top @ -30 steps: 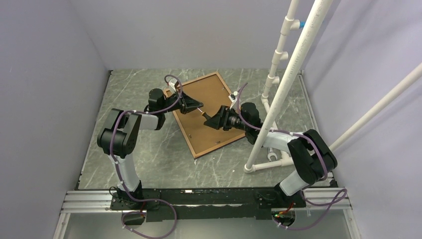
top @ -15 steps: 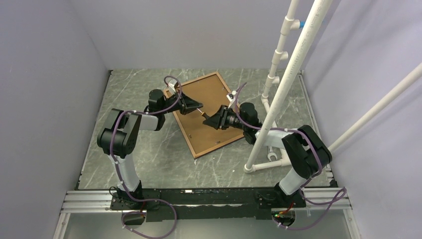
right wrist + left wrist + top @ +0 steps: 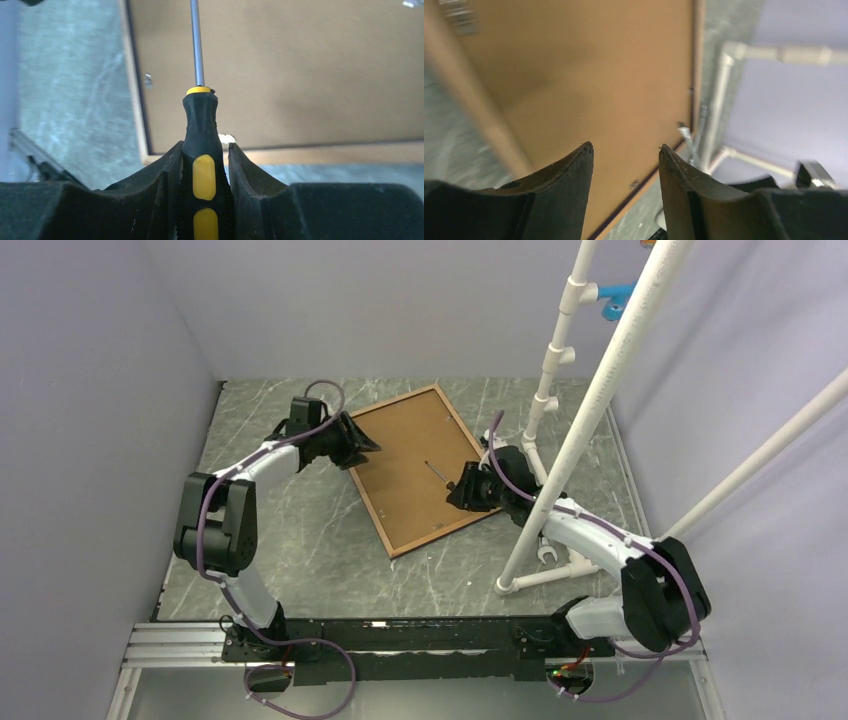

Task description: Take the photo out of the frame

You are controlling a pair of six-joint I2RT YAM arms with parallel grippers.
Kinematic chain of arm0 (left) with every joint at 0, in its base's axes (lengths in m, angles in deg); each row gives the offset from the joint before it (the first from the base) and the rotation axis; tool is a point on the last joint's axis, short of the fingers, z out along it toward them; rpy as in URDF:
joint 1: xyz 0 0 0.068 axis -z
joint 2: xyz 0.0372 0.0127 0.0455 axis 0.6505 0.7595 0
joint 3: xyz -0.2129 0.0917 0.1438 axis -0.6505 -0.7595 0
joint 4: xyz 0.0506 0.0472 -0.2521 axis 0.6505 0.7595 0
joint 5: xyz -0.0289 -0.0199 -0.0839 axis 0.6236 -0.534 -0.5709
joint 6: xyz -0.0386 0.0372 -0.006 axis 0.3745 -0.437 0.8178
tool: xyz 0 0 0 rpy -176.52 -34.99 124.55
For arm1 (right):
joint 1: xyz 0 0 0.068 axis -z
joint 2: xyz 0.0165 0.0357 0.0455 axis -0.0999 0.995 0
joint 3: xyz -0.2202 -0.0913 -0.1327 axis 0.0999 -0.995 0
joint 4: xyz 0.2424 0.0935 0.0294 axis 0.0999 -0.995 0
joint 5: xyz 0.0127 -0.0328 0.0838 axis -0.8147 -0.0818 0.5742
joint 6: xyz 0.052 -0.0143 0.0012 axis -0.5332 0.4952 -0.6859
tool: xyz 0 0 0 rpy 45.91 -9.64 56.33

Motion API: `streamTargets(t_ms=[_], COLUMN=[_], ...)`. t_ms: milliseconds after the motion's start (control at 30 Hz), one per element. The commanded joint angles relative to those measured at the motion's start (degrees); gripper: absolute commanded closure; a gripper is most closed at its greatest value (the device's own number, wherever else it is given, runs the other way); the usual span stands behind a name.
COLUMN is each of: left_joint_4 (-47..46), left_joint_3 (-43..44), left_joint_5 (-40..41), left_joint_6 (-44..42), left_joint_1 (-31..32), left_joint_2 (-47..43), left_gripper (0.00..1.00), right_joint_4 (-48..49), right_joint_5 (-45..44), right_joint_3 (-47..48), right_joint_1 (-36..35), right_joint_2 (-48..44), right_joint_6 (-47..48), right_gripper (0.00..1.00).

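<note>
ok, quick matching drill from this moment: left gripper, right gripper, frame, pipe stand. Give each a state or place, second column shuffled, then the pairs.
Column 1
1. left gripper
2. right gripper
3. frame
4. white pipe stand

Column 2
A. lying brown back up on the table
B. shut on the black and yellow screwdriver
C. open, nothing between the fingers, at the frame's far-left corner
D. standing at the table's right side

Pairs: 1-C, 2-B, 3-A, 4-D
</note>
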State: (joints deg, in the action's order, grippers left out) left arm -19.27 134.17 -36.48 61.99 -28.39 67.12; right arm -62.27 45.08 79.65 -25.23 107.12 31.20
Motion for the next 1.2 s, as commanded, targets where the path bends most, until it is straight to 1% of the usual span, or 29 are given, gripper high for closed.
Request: streamTargets(t_ms=[0, 67, 133, 200, 233, 300, 433, 600, 733, 833, 933, 1033, 1067, 1167], left_joint_4=[17.7, 17.1, 18.3, 19.5, 19.6, 19.6, 21.2, 23.0, 22.1, 21.6, 21.2, 20.4, 20.1, 19.1], left_joint_3=[-2.7, -3.6, -2.5, -1.5, -1.3, -1.5, -0.7, 0.4, 0.3, 0.4, 0.7, 0.6, 0.5, -0.3], left_joint_5=[12.5, 12.8, 13.5, 14.4, 14.6, 15.1, 17.6, 19.4, 20.2, 20.5, 20.6, 20.5, 20.5, 20.6], left_joint_6=[-2.3, -1.5, -1.9, -2.3, -2.4, -2.3, -2.7, -2.2, -1.9, -2.3, -2.9, -3.5, -3.6, -3.8], left_joint_1=[-1.7, -1.7, -1.6, -1.5, -1.5, -1.2, 0.0, 0.2, 0.3, 0.3, 0.3, 0.3, 0.3, 0.3], left_joint_2=[-0.1, 0.7, 1.9, 2.9, 3.2, 3.5, 4.5, 7.0, 7.4, 8.3, 9.2, 10.0, 10.0, 9.5], left_gripper=[0.46, 0.46, 0.46, 0.46, 0.46, 0.46, 0.48, 0.45, 0.43, 0.46, 0.52, 0.62, 0.71, 0.87], right_joint_4=[-20.2, -23.7, -25.7, -25.4, -24.4, -22.4, -20.5, -21.0, -21.1, -21.3, -21.3, -21.5, -21.7, -21.0], right_joint_5=[-11.2, -13.2, -13.9, -10.6, -7.4, -4.1, -1.4, 2.2, 3.8, 3.9, 4.8, 6.8, 6.7, 7.5], right_joint_3=[4.3, 4.6, 4.3, 3.3, 2.6, 2.0, 3.8, 4.9, 3.7, 2.5, 1.9, 1.1, 0.8, -0.8], right_joint_1=[0.3, 1.2, 3.4, 6.6, 8.2, 11.0, 13.0, 16.6, 18.4, 19.9, 21.8, 23.2, 23.4, 25.0], right_joint_2=[-6.6, -8.6, -10.2, -11.2, -11.8, -11.7, -9.4, -7.8, -8.1, -8.7, -8.8, -8.7, -8.6, -8.3], right_joint_6=[7.5, 8.9, 9.6, 10.4, 10.7, 10.7, 10.6, 11.1, 11.5, 12.1, 12.4, 12.2, 12.1, 11.5], right_gripper=[1.00, 1.00, 1.00, 1.00, 1.00, 1.00, 1.00, 1.00, 1.00, 1.00, 1.00, 1.00, 1.00, 1.00])
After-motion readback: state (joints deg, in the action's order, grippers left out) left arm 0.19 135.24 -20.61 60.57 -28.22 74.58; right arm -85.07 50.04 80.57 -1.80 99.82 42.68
